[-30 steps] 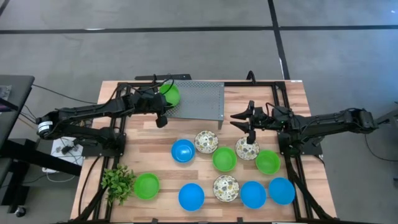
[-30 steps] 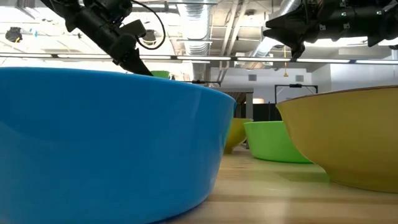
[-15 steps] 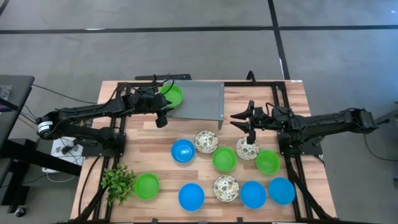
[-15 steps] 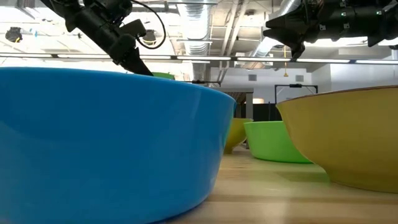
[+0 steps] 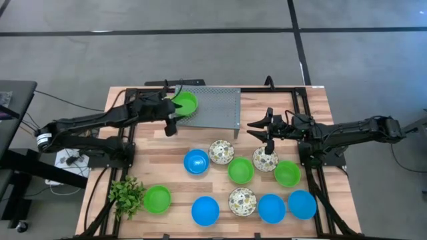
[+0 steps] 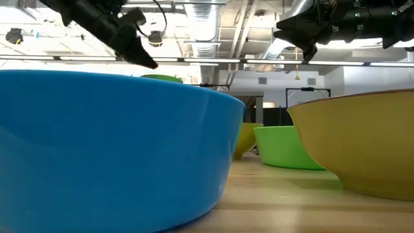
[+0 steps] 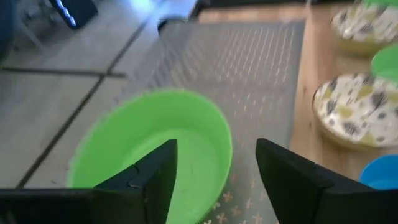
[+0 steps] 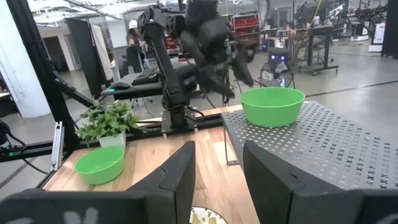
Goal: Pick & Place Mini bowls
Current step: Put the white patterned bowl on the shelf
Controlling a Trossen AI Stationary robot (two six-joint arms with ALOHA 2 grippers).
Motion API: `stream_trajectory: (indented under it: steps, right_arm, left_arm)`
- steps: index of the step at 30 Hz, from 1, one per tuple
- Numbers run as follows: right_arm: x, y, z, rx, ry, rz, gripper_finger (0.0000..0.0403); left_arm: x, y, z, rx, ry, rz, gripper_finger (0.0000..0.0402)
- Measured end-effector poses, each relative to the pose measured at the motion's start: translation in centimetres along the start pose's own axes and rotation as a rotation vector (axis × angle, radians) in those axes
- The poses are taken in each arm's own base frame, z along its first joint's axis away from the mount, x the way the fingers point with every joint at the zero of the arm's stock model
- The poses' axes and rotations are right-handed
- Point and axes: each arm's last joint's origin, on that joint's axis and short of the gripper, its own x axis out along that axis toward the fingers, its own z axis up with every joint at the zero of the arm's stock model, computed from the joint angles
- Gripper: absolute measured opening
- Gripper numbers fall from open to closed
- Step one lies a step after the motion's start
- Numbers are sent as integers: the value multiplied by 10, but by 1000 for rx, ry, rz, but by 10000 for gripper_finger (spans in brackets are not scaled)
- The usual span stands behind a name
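Note:
A green mini bowl (image 5: 185,102) stands upright on its base at the left end of a grey perforated platform (image 5: 217,110) at the table's far side. My left gripper (image 7: 216,163) hovers open just left of and above it (image 5: 176,112), its fingers on either side of the bowl's near rim without touching. Several more mini bowls, blue (image 5: 197,161), green (image 5: 241,171) and floral white (image 5: 221,152), stand on the wooden table. My right gripper (image 5: 253,129) waits open, raised above the table beside a floral bowl (image 5: 265,160).
A small leafy plant (image 5: 127,195) stands at the near left corner. More bowls line the near edge, among them a green one (image 5: 157,199) and a blue one (image 5: 301,204). Most of the perforated platform's right part lies bare. Black frame rails (image 5: 303,113) run along both sides.
My left gripper has opened and let go of the green bowl, then risen a little. The bowl, tilted in the hold before, now sits level on the platform.

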Motion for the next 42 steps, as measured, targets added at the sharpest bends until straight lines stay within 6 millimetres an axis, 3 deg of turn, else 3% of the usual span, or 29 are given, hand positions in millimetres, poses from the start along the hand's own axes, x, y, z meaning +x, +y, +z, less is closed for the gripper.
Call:
stream_trajectory:
  steps: [9,15,26,42]
  right_arm:
    - [5,3,-5,-2,20,16,121]
    - [15,8,-6,1,-37,42,121]
    - [26,12,-16,18,-26,63,121]
    - [27,21,-10,31,-52,104,121]
  left_arm:
    - [-57,-8,18,-7,-244,-1,225]
    - [-79,-26,24,-28,-345,-112,225]
    - [-90,-59,30,14,-403,-287,225]
    - [-96,-77,29,40,-426,-379,225]
